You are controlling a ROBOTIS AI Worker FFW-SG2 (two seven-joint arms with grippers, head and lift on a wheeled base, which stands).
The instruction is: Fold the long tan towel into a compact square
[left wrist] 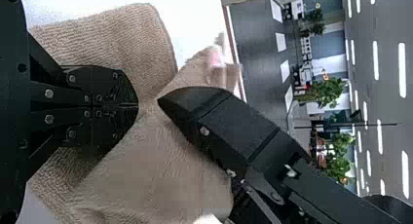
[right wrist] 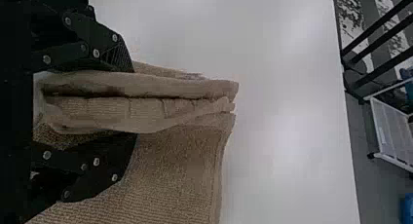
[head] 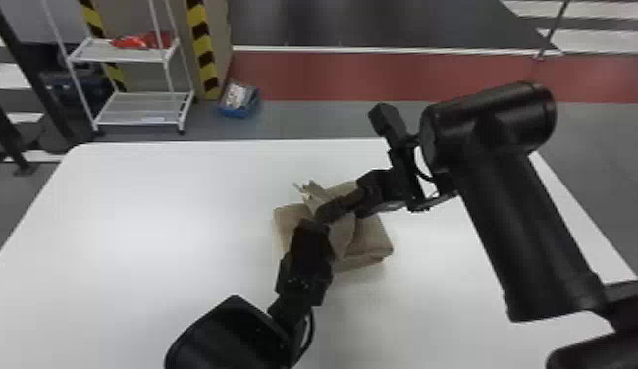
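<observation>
The tan towel [head: 372, 240] lies bunched and partly folded on the white table, with a raised flap at its far side. My left gripper [head: 310, 226] is over its middle. In the left wrist view the left gripper [left wrist: 136, 106] has its fingers together against the towel [left wrist: 160, 160]; whether cloth is pinched at the tips is hidden. Coming in from the right, my right gripper [head: 324, 214] is close beside the left one. In the right wrist view the right gripper [right wrist: 132, 104] has its fingers apart, with raised folds of the towel [right wrist: 180, 107] between them.
The white table [head: 136, 211] extends around the towel. Beyond its far edge stand a white wire shelf [head: 141, 105] and a blue bin [head: 239, 100] on the floor. Both forearms reach over the table, their grippers nearly touching.
</observation>
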